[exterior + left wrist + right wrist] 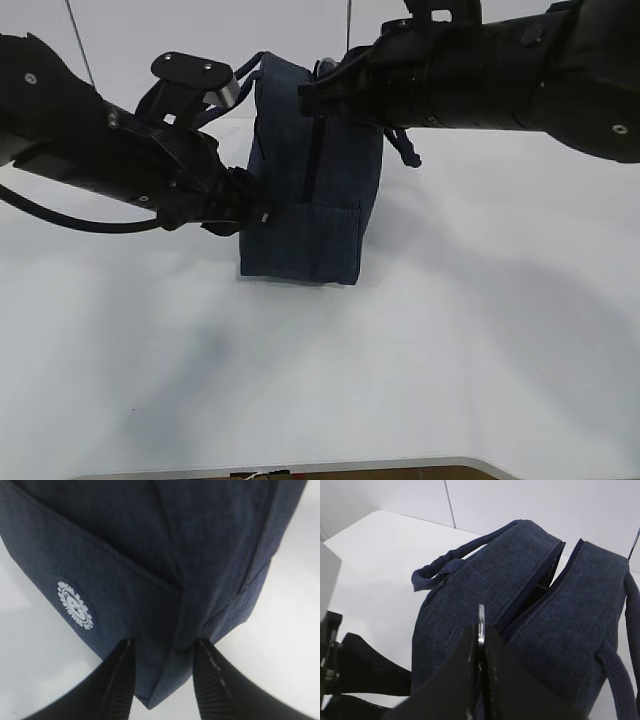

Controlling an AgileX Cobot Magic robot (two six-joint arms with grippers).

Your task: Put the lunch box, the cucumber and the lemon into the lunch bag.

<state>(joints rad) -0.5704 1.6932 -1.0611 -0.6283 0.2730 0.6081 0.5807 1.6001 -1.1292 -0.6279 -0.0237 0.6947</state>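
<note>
The navy lunch bag (pixel 310 200) stands upright on the white table. My left gripper (pixel 250 212) is closing on its lower left corner; in the left wrist view the fingers (pixel 120 680) are round the bag's corner fabric (pixel 160 680). My right gripper (pixel 315 90) is at the bag's top, shut on the silver ring pull (pixel 481 617) of the zipper. The zipper (pixel 540 580) gapes partly open along the top, and the inside is dark. The lunch box, the cucumber and the lemon are out of view.
The white table (pixel 450 330) stretches round the bag, with its front edge (pixel 300 468) near the bottom of the exterior view. A strap handle (pixel 405 145) hangs on the bag's right side, another (pixel 445 562) on its left. A white wall stands behind.
</note>
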